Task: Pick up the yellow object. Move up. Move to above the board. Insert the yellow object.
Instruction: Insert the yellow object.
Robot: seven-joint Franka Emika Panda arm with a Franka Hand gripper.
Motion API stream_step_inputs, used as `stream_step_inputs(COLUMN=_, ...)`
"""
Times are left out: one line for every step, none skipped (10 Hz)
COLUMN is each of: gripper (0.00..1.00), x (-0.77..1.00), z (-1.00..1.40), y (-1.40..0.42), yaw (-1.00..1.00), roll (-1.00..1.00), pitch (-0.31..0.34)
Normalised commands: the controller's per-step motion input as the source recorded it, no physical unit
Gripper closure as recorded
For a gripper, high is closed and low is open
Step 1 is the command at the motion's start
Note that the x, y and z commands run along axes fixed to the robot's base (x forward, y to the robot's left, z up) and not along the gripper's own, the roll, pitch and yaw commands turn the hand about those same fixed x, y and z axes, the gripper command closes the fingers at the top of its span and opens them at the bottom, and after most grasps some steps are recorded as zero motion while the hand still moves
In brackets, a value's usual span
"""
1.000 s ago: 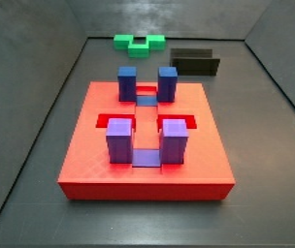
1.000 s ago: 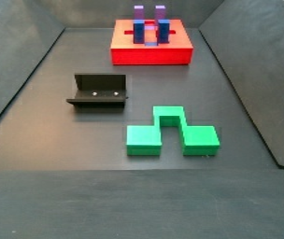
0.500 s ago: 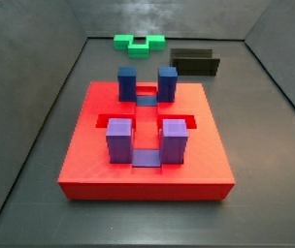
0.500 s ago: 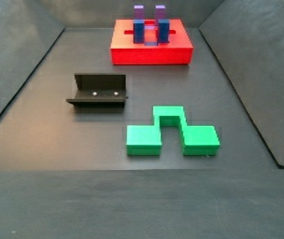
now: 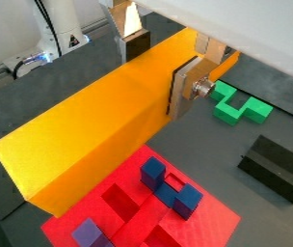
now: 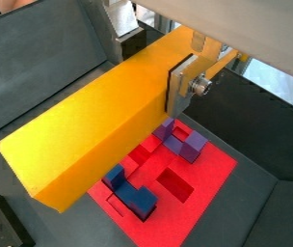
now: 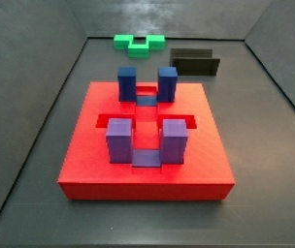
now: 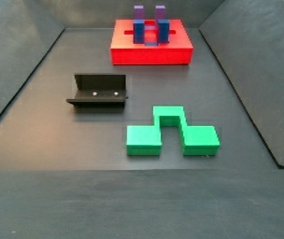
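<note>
My gripper [image 5: 160, 69] is shut on the yellow object [image 5: 104, 121], a long yellow-orange bar, which also shows held in a wrist view [image 6: 104, 111]. One silver finger [image 5: 185, 85] presses the bar's side, the same finger showing in a wrist view [image 6: 177, 83]. The bar hangs high above the board [image 5: 149, 207], a red slab with blue and purple posts, seen far below in a wrist view [image 6: 175, 183]. In both side views the board [image 7: 144, 140] [image 8: 152, 45] stands on the floor, and neither gripper nor bar is in view there.
A green stepped block [image 8: 170, 133] lies on the dark floor; it also shows in a side view [image 7: 140, 42] and a wrist view [image 5: 239, 104]. The fixture [image 8: 97, 91] stands between block and board, showing too in a side view [image 7: 196, 63]. Grey walls enclose the floor.
</note>
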Motion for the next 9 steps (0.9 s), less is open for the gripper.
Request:
stream_step_inputs(gripper=1.00, x=0.00, z=0.00, y=-0.02, yaw=0.00, roll=0.00, pitch=0.000)
stream_step_inputs(gripper=1.00, x=0.34, z=0.00, y=-0.20, yaw=0.07, roll=0.07, pitch=0.049)
stream_step_inputs(gripper=1.00, x=0.47, z=-0.44, y=-0.37, yaw=0.01, roll=-0.06, pitch=-0.126)
stream_step_inputs(gripper=1.00, x=0.58, z=-0.75, y=-0.23, yaw=0.00, roll=-0.12, pitch=-0.223)
stream_step_inputs(gripper=1.00, x=0.79, z=-0.84, y=-0.17, yaw=0.00, roll=-0.07, pitch=-0.210)
stream_step_inputs(gripper=1.00, x=0.85, z=-0.81, y=-0.08, yaw=0.00, roll=-0.03, pitch=-0.181)
stream_step_inputs(gripper=1.00, x=0.44, z=-0.74, y=0.00, yaw=0.09, roll=0.06, pitch=-0.086)
stream_step_inputs(gripper=1.00, x=0.14, z=-0.67, y=0.00, yaw=0.17, roll=0.12, pitch=-0.034)
stream_step_inputs(gripper=1.00, x=0.12, z=-0.73, y=-0.04, yaw=0.20, roll=0.16, pitch=0.000)
